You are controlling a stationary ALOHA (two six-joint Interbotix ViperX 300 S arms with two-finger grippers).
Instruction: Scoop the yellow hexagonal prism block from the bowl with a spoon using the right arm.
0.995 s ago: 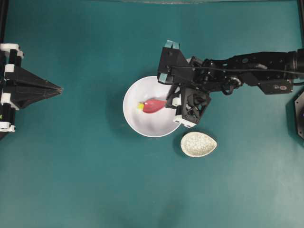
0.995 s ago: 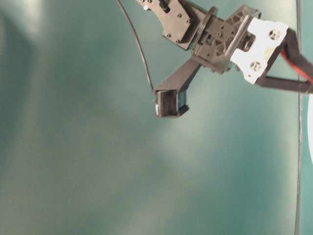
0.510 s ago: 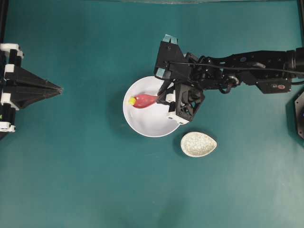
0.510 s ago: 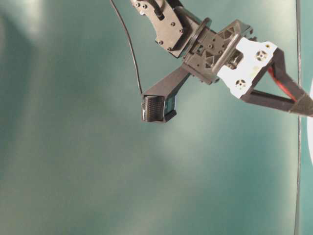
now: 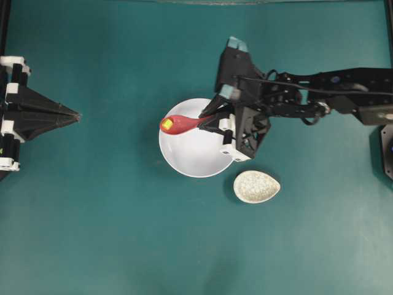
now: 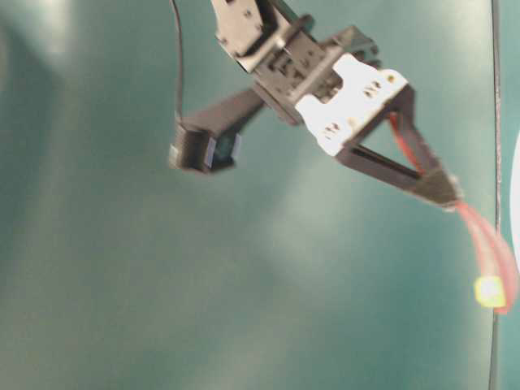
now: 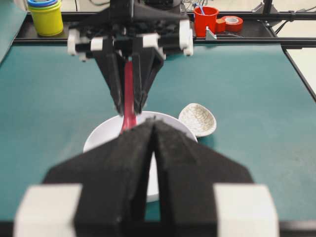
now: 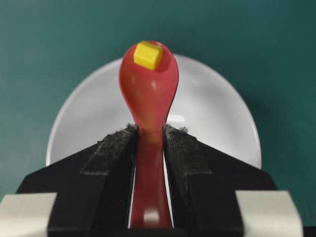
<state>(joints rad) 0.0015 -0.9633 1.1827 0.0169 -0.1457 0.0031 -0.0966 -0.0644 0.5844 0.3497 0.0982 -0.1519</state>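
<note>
My right gripper (image 8: 149,131) is shut on the handle of the pink-red spoon (image 8: 148,84). The tiny yellow block (image 8: 148,54) lies on the tip of the spoon's head. From overhead, the spoon (image 5: 178,123) with the block (image 5: 166,125) hangs over the upper left rim of the white bowl (image 5: 196,157), and the right gripper (image 5: 207,120) is over the bowl's upper right edge. The table-level view shows the spoon (image 6: 487,244) lifted with the block (image 6: 489,290) on it. My left gripper (image 5: 77,115) rests shut at the far left, its fingertips (image 7: 148,129) together.
A small speckled oval dish (image 5: 256,187) sits just to the lower right of the bowl. Behind the table stand stacked yellow cups (image 7: 47,17), a red cup (image 7: 205,19) and a tape roll (image 7: 232,22). Teal cloth covers the table.
The spoon's head slid left under the block inside the bowl, then rose with the block on it to the bowl's upper left rim. The left arm stayed still.
</note>
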